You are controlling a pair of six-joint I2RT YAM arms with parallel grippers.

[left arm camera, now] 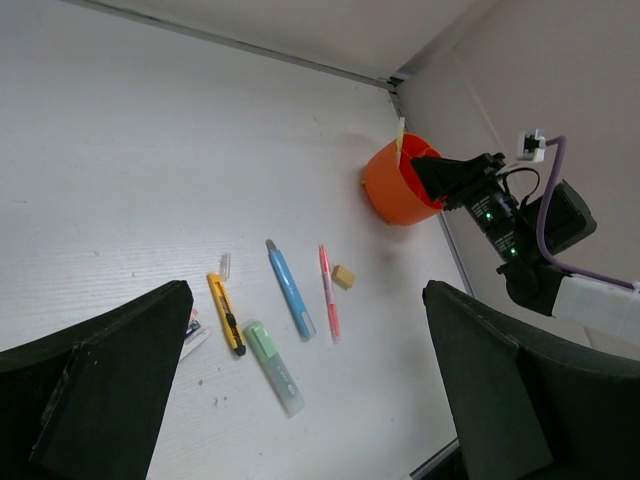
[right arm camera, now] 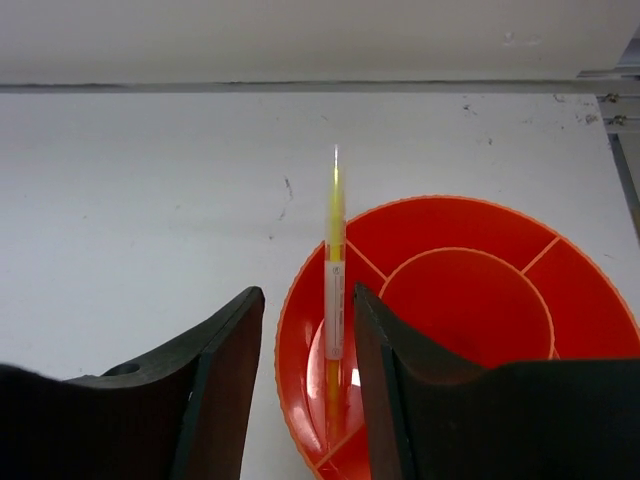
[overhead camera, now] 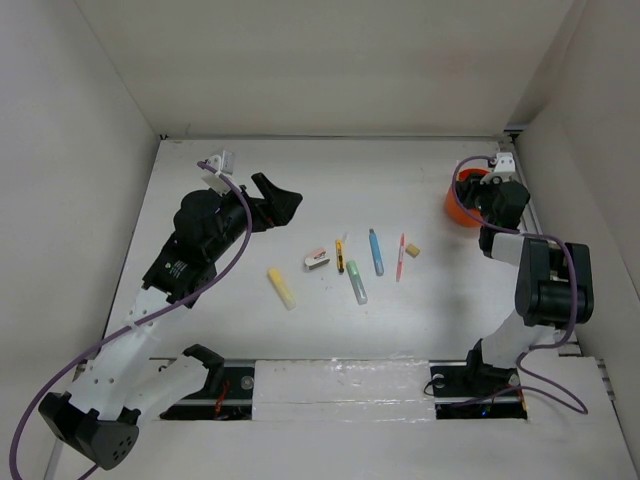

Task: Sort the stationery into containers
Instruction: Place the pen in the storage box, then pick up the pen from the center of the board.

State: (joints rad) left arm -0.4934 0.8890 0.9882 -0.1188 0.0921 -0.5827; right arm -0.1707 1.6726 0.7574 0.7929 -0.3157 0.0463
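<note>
A round orange-red cup (overhead camera: 453, 207) with inner dividers (right arm camera: 470, 300) stands at the far right. My right gripper (overhead camera: 480, 196) hovers over its left rim, open (right arm camera: 308, 292). A thin yellow pen (right arm camera: 334, 270) stands leaning in the cup's outer compartment between the fingers, close to the right one. On the table's middle lie a yellow stick (overhead camera: 281, 287), a white eraser (overhead camera: 316, 259), a yellow-black cutter (overhead camera: 340, 256), a pale green highlighter (overhead camera: 356, 282), a blue pen (overhead camera: 376, 251), a thin red pen (overhead camera: 401, 256) and a tan cube (overhead camera: 413, 249). My left gripper (overhead camera: 280, 200) is open and empty, raised left of them.
White walls close the table on the left, back and right; the cup stands near the right wall. The left wrist view shows the cup (left arm camera: 390, 190), the right gripper (left arm camera: 445, 175) and the row of stationery from the cutter (left arm camera: 226, 313) to the tan cube (left arm camera: 343, 276).
</note>
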